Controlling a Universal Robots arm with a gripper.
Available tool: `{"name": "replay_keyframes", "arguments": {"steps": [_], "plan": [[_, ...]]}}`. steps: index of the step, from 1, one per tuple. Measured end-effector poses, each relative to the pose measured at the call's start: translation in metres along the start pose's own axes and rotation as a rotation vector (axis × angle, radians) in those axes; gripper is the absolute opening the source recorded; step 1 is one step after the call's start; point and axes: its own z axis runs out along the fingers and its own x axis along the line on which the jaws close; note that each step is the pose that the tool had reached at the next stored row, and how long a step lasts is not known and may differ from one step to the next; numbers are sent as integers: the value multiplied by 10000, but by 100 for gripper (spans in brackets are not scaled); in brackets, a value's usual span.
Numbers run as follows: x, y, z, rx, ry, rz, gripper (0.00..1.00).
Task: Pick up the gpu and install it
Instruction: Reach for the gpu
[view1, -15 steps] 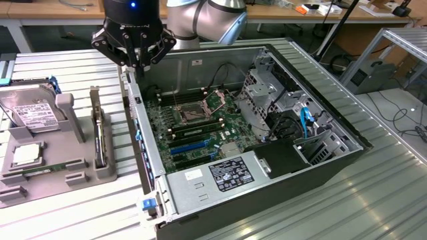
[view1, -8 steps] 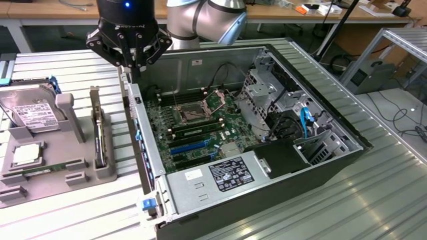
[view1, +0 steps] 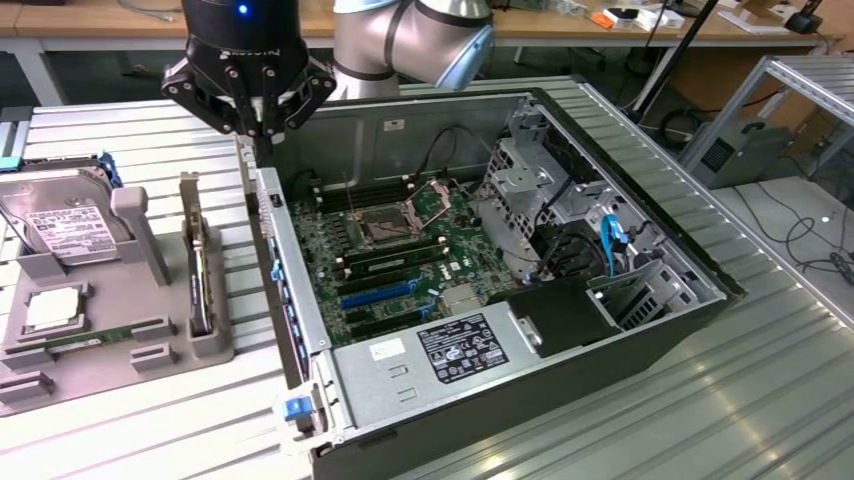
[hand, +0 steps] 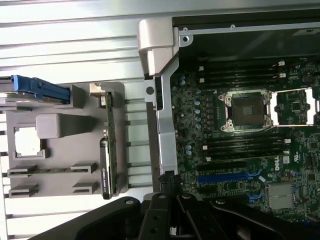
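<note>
Our tool (view1: 262, 130) is closed and empty over the case wall (view1: 287, 290) — we could clip it reaching the card (view1: 198, 275).

Cannot read the print on the hard drive (view1: 60, 225), cropped at the exterior view's left. Cannot make out the faces of the gpu (view1: 198, 280), standing on edge and showing just 1 thin side.

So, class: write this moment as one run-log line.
gripper: shut, empty | position: over computer case edge | gpu: on edge in grey holder, untouched
</note>
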Motion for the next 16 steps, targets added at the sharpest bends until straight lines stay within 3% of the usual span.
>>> {"name": "replay_keyframes", "arguments": {"steps": [16], "plan": [[198,-15,-5,0,0,-1,11]]}}
